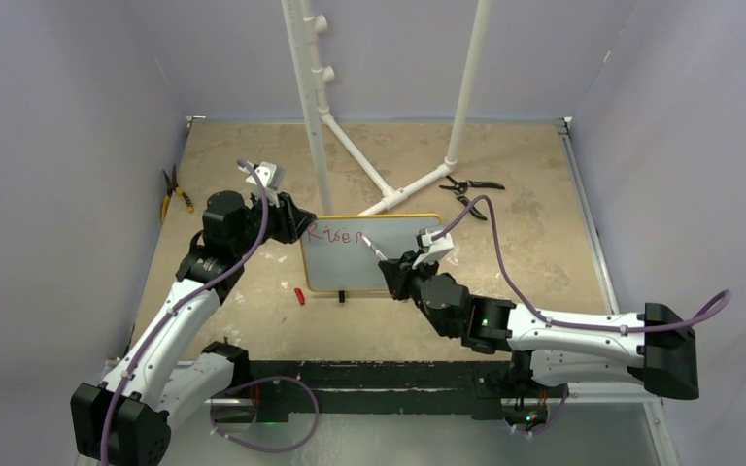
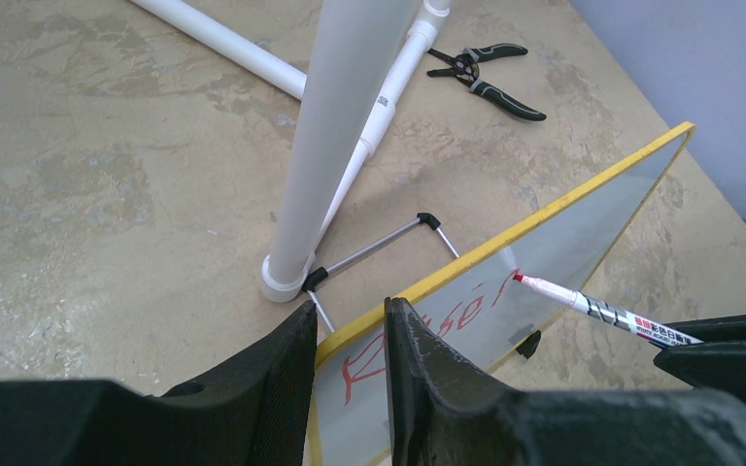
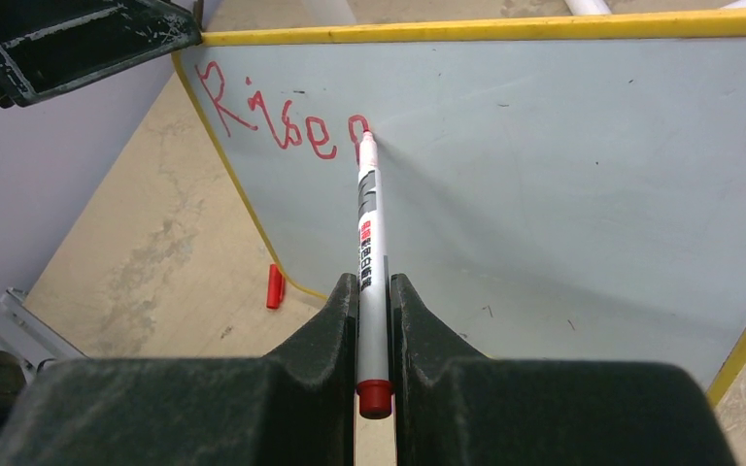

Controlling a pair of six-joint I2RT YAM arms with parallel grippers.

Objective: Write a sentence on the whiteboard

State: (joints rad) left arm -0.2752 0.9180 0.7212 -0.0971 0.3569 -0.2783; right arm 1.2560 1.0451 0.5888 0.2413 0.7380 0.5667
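Marker (image 3: 369, 243) tip against whiteboard (image 3: 563, 194)

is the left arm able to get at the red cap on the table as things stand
Probably not now: the left gripper is clamped on the whiteboard edge, though the red cap lies unobstructed nearby.

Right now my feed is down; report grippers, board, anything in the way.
Left gripper clamps top edge of yellow-framed whiteboard. Right gripper holds white red-tipped marker, tip on board. Red script: "Rise", next letter started. Board face unobstructed.
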